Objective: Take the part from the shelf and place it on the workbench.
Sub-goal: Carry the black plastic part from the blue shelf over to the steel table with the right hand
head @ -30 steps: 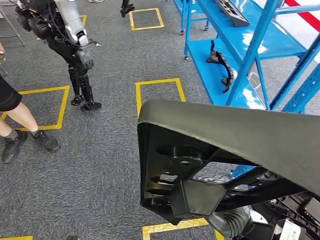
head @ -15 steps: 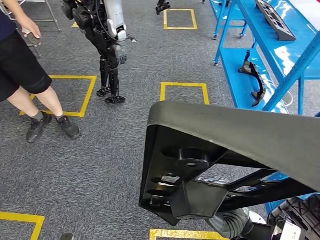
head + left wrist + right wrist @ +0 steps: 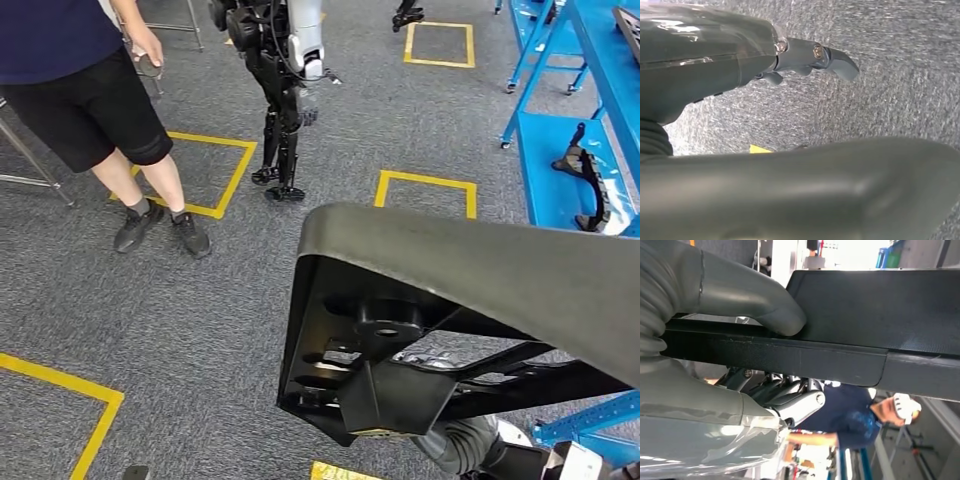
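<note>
We are holding the part (image 3: 483,300), a large black panel, out in front over the grey carpet (image 3: 151,330). Our right hand (image 3: 753,365) is gripping its edge, thumb (image 3: 753,300) on one face and fingers (image 3: 791,400) on the other. Our left hand (image 3: 810,55) is holding nothing, fingers apart above the carpet. The blue shelf (image 3: 558,170) is standing well apart to our right. A person (image 3: 98,100) is standing beside another robot (image 3: 283,70).
</note>
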You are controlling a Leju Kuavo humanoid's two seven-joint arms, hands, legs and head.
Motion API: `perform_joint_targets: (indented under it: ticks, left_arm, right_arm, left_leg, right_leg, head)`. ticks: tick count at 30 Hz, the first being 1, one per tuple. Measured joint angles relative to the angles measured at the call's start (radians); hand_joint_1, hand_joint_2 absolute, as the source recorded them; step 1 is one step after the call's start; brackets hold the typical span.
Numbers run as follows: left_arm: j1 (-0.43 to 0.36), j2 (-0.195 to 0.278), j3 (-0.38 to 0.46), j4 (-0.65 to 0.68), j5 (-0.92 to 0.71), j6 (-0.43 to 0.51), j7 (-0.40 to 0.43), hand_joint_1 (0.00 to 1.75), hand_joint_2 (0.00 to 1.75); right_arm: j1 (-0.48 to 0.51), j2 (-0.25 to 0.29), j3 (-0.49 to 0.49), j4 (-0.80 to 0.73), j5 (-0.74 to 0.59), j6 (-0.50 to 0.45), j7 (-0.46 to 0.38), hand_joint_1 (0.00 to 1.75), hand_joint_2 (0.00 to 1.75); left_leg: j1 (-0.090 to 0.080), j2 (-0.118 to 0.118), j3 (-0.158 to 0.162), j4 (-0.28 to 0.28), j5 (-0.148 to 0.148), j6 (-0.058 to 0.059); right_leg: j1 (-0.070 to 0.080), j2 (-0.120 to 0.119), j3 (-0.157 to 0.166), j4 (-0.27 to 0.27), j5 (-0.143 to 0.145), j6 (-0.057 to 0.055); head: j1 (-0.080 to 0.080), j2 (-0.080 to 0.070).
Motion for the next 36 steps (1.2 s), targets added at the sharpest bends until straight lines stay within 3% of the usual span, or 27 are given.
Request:
perform_joint_targets:
  ticks: [1,3,6,8,10,12,13,14,16,17,19,21,23,25,27,28,29,30,32,34,36]
  left_arm:
    - [-0.001,0.001,0.0,0.0,0.001,0.0,-0.001,0.0,1.75]
    - [-0.004,0.001,0.0,0.0,0.002,0.001,-0.003,0.0,1.75]
    - [-0.001,0.005,0.0,0.0,0.002,0.003,-0.004,0.0,1.75]
    - [0.0,0.007,0.0,0.0,0.002,0.004,-0.005,0.0,1.75]
    - [-0.005,0.007,0.0,0.0,0.002,0.005,-0.005,0.0,1.75]
    - [-0.008,0.006,0.0,0.0,0.002,0.004,-0.004,0.0,1.75]
    - [-0.008,0.005,0.0,0.0,0.002,0.002,-0.003,0.0,1.75]
    - [-0.008,0.004,0.0,0.0,0.002,0.001,-0.002,0.0,1.75]
    - [-0.009,0.0,0.0,0.0,0.002,-0.001,-0.001,0.0,1.75]
    - [-0.011,-0.001,0.0,0.0,0.002,-0.001,0.001,0.0,1.75]
    - [-0.011,-0.002,0.0,0.0,0.002,-0.001,0.003,0.0,1.75]
    - [-0.008,-0.003,0.0,0.0,0.002,-0.001,0.006,0.0,1.75]
    - [-0.007,-0.005,0.0,0.0,0.001,-0.001,0.007,0.0,1.75]
    - [-0.011,-0.006,0.0,0.0,0.001,-0.001,0.007,0.0,1.75]
    - [-0.012,-0.007,0.0,0.0,0.001,-0.001,0.007,0.0,1.75]
    - [-0.011,-0.007,0.0,0.0,0.001,-0.001,0.007,0.0,1.75]
    - [-0.008,-0.007,0.0,0.0,0.001,-0.001,0.007,0.0,1.75]
    - [-0.007,-0.007,0.0,0.0,0.001,-0.001,0.007,0.0,1.75]
    - [-0.008,-0.007,0.0,0.0,0.001,-0.001,0.007,0.0,1.75]
    - [-0.011,-0.007,0.0,0.0,0.001,-0.001,0.007,0.0,1.75]
    - [-0.009,-0.007,0.0,0.0,0.001,-0.001,0.007,0.0,1.75]
  right_arm:
    - [-0.002,0.0,-0.001,0.0,0.002,0.0,-0.002,1.75,1.75]
    - [-0.004,0.0,-0.003,-0.001,0.004,-0.001,-0.004,1.75,1.75]
    - [-0.007,0.0,-0.005,-0.003,0.009,-0.003,-0.004,1.75,1.75]
    - [-0.007,-0.001,-0.006,-0.005,0.011,-0.004,-0.005,1.75,1.75]
    - [-0.001,-0.002,-0.01,-0.008,0.011,-0.004,-0.006,1.75,1.75]
    - [0.006,-0.003,-0.015,-0.008,0.011,-0.004,-0.006,1.75,1.75]
    - [0.008,-0.003,-0.016,-0.008,0.011,-0.004,-0.006,1.75,1.75]
    - [0.008,-0.003,-0.018,-0.008,0.011,-0.004,-0.005,1.75,1.75]
    - [0.008,-0.003,-0.022,-0.008,0.011,-0.005,-0.004,1.75,1.75]
    - [0.009,-0.003,-0.023,-0.008,0.011,-0.006,-0.003,1.75,1.75]
    - [0.012,-0.002,-0.024,-0.009,0.011,-0.008,0.0,1.75,1.75]
    - [0.013,-0.001,-0.024,-0.01,0.011,-0.011,0.003,1.75,1.75]
    - [0.012,0.002,-0.024,-0.011,0.011,-0.014,0.005,1.75,1.75]
    - [0.014,0.003,-0.024,-0.012,0.012,-0.015,0.006,1.75,1.75]
    - [0.016,0.004,-0.024,-0.013,0.012,-0.015,0.006,1.75,1.75]
    - [0.016,0.004,-0.024,-0.013,0.012,-0.015,0.007,1.75,1.75]
    - [0.016,0.004,-0.024,-0.013,0.012,-0.015,0.007,1.75,1.75]
    - [0.016,0.004,-0.024,-0.013,0.012,-0.015,0.007,1.75,1.75]
    - [0.016,0.005,-0.024,-0.013,0.012,-0.015,0.007,1.75,1.75]
    - [0.016,0.005,-0.024,-0.014,0.012,-0.015,0.007,1.75,1.75]
    - [0.015,0.006,-0.024,-0.014,0.012,-0.015,0.008,1.75,1.75]
  left_leg:
    - [-0.005,0.022,0.03,-0.063,0.027,0.004]
    - [-0.017,0.058,0.059,-0.127,0.04,0.015]
    - [-0.023,0.039,0.065,-0.139,0.033,0.033]
    - [-0.018,0.02,0.077,-0.15,0.033,0.045]
    - [-0.014,-0.002,0.084,-0.153,0.032,0.054]
    - [-0.014,-0.028,0.087,-0.152,0.029,0.058]
    - [-0.014,-0.042,0.089,-0.152,0.028,0.058]
    - [-0.014,-0.055,0.093,-0.152,0.026,0.057]
    - [-0.013,-0.081,0.1,-0.15,0.02,0.051]
    - [-0.013,-0.093,0.1,-0.147,0.017,0.047]
    - [-0.011,-0.114,0.094,-0.145,0.016,0.036]
    - [-0.007,-0.126,0.09,-0.146,0.016,0.026]
    - [-0.009,-0.091,0.077,-0.115,-0.005,0.016]
    - [-0.008,-0.04,0.024,-0.01,-0.058,0.007]
    - [-0.005,-0.026,-0.037,0.105,-0.096,0.001]
    - [-0.005,-0.024,-0.047,0.121,-0.09,0.001]
    - [-0.005,-0.022,-0.038,0.098,-0.067,0.003]
    - [-0.006,-0.014,-0.011,0.041,-0.03,0.007]
    - [-0.017,0.027,0.051,-0.082,0.021,0.021]
    - [-0.03,0.061,0.074,-0.133,0.027,0.036]
    - [-0.034,0.051,0.076,-0.14,0.026,0.046]
  right_leg:
    - [0.002,-0.01,0.006,0.0,-0.006,0.004]
    - [0.005,-0.027,0.012,0.0,-0.014,0.015]
    - [0.002,-0.047,0.027,-0.005,-0.024,0.03]
    - [-0.001,-0.008,0.023,0.029,-0.052,0.035]
    - [0.0,0.046,-0.036,0.144,-0.105,0.033]
    - [0.002,0.062,-0.108,0.255,-0.131,0.032]
    - [0.003,0.065,-0.123,0.262,-0.115,0.033]
    - [0.003,0.068,-0.12,0.231,-0.079,0.033]
    - [0.001,0.101,-0.082,0.11,0.004,0.032]
    - [-0.001,0.123,-0.064,0.058,0.026,0.032]
    - [-0.002,0.151,-0.05,0.016,0.031,0.028]
    - [-0.001,0.134,-0.046,0.01,0.03,0.019]
    - [-0.002,0.108,-0.04,0.006,0.029,0.009]
    - [-0.001,0.079,-0.034,0.004,0.024,0.001]
    - [0.002,0.049,-0.03,0.005,0.017,-0.002]
    - [0.002,0.036,-0.026,0.005,0.013,-0.002]
    - [0.003,0.024,-0.021,0.005,0.009,-0.001]
    - [0.004,0.012,-0.014,0.005,0.005,0.0]
    - [0.007,-0.01,-0.001,0.003,-0.005,0.005]
    - [0.009,-0.028,0.006,0.001,-0.011,0.013]
    - [0.007,-0.044,0.013,-0.004,-0.016,0.022]
  head:
    - [0.0,0.0]
    - [0.0,0.0]
    - [0.0,0.0]
    - [0.001,0.0]
    - [0.002,0.0]
    - [0.003,0.0]
    - [0.003,0.0]
    - [0.003,0.0]
    - [0.003,0.0]
    - [0.003,0.0]
    - [0.002,0.0]
    - [0.002,0.0]
    - [0.002,0.0]
    - [0.001,0.0]
    - [0.002,0.0]
    - [0.002,0.0]
    - [0.002,0.0]
    - [0.002,0.0]
    - [0.002,0.0]
    - [0.002,0.0]
    - [0.002,0.0]
